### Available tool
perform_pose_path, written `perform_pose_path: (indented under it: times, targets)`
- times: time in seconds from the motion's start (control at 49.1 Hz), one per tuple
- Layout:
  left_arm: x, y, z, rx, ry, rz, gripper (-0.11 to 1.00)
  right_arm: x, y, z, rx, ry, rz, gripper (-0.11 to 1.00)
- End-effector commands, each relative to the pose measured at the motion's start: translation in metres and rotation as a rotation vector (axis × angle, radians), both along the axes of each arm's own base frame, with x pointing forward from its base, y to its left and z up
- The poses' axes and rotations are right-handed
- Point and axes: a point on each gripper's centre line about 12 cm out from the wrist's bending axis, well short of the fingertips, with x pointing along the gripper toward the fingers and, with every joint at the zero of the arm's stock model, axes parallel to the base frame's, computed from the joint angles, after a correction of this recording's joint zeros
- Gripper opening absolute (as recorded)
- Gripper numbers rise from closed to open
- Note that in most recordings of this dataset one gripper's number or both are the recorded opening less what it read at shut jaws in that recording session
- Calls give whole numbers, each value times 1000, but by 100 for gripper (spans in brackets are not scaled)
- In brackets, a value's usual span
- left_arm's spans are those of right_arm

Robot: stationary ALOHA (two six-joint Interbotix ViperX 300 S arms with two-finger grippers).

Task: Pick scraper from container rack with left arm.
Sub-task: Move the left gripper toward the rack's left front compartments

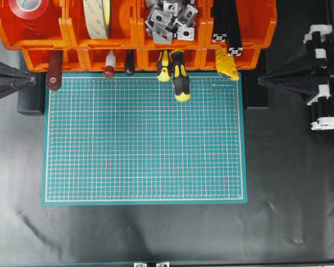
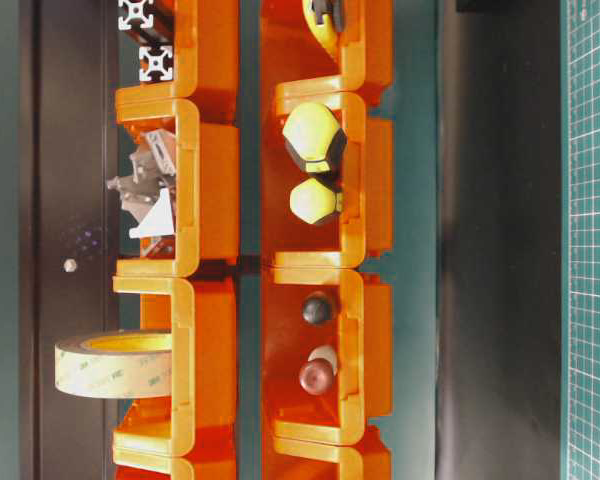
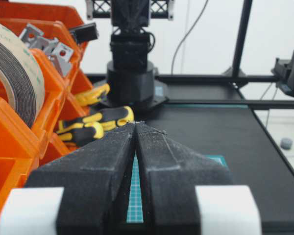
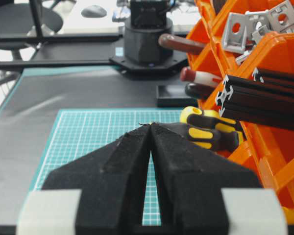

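Wooden scraper [image 1: 54, 75] handle is poking out of the rack's [image 1: 39, 58] lower-left bin; you're looking at a light, stiff tool. Left claw [image 3: 135, 128] is sitting closed — take that handle.

Container rack [image 1: 44, 33]: glossy orange plastic. Scraper [image 1: 54, 71] handle: smooth reddish-brown wood, slight sheen. Brackets [image 1: 170, 19]: bare silvery metal. Green mat [image 1: 145, 139]: matt, printed grid. Bench [image 1: 156, 233] cover: matt black, wrinkled sheet. Left tool [image 3: 135, 125] fingers: rough grainy black plastic, with smooth white blocks.
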Motion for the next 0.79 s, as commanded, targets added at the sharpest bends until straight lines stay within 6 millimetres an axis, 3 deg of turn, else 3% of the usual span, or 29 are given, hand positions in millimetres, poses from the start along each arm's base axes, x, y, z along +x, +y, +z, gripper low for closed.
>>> perform_pose_path:
  times: [0.0,0.183,0.448,0.774]
  targets:
    - [10,-3,-2,23,83,-19,6,4,-1,-2,9,12,-4,2]
    - [12,-13,28,36,175,-60,0,9,-1,1,91,67,-16,-1]
    - [2,-25,66,70,401,-114,0,16,5,29,80,191,11,-1]
    - [12,-28,84,263,770,-147,0,25,9,47,53,351,22,-1]
